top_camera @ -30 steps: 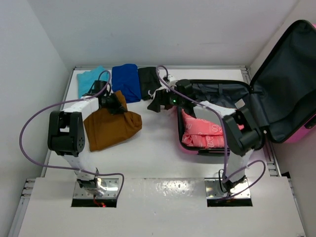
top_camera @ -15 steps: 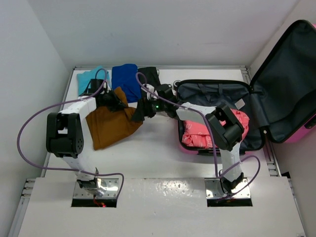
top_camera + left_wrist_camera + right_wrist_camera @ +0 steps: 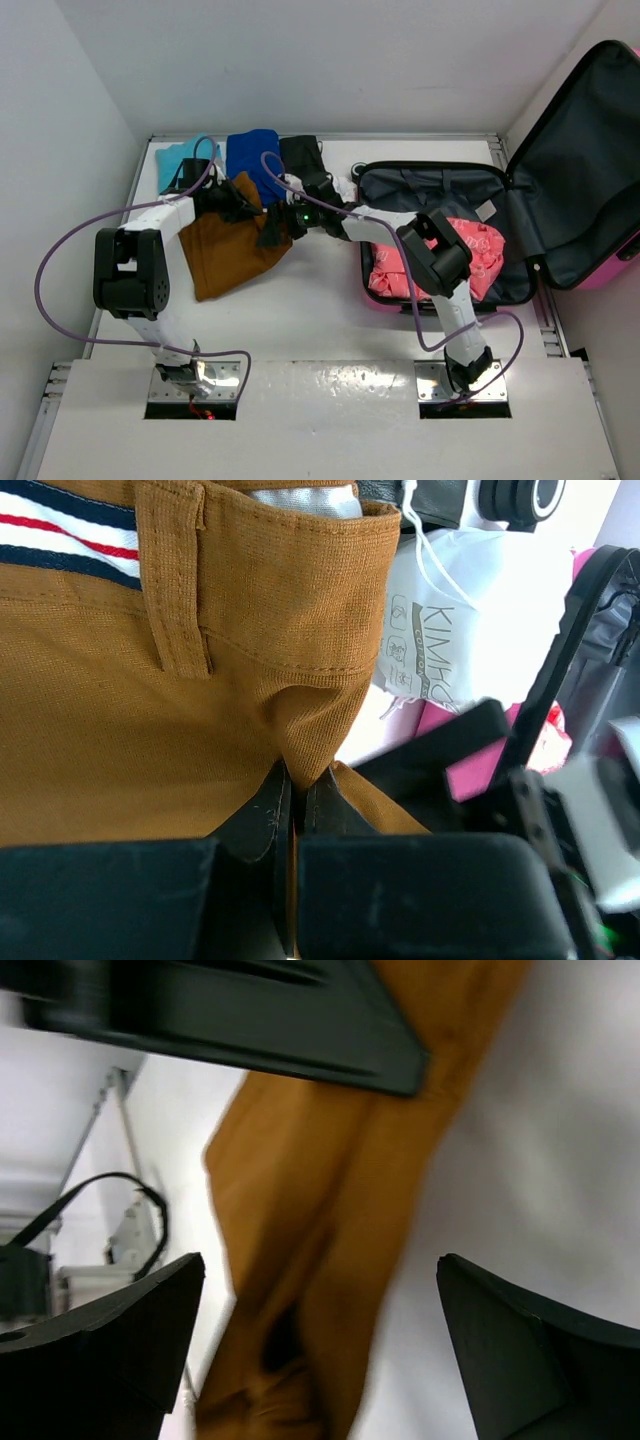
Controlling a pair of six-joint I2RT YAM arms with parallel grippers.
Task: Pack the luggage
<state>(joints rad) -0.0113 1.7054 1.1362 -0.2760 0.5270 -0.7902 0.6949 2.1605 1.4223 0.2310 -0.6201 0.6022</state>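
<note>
I find the luggage [image 3: 430, 190] open at the right of the surface [image 3: 320, 320] — lid raised, a pink garment [image 3: 390, 282] in its base. My left end effector [image 3: 295, 795] pinches the brown trousers [image 3: 225, 260]; the right end effector [image 3: 320, 1260] gapes wide over them.

White table [image 3: 320, 310], teal cloth [image 3: 178, 160], blue cloth [image 3: 250, 152], black cloth [image 3: 300, 155] side by side at its far edge
</note>
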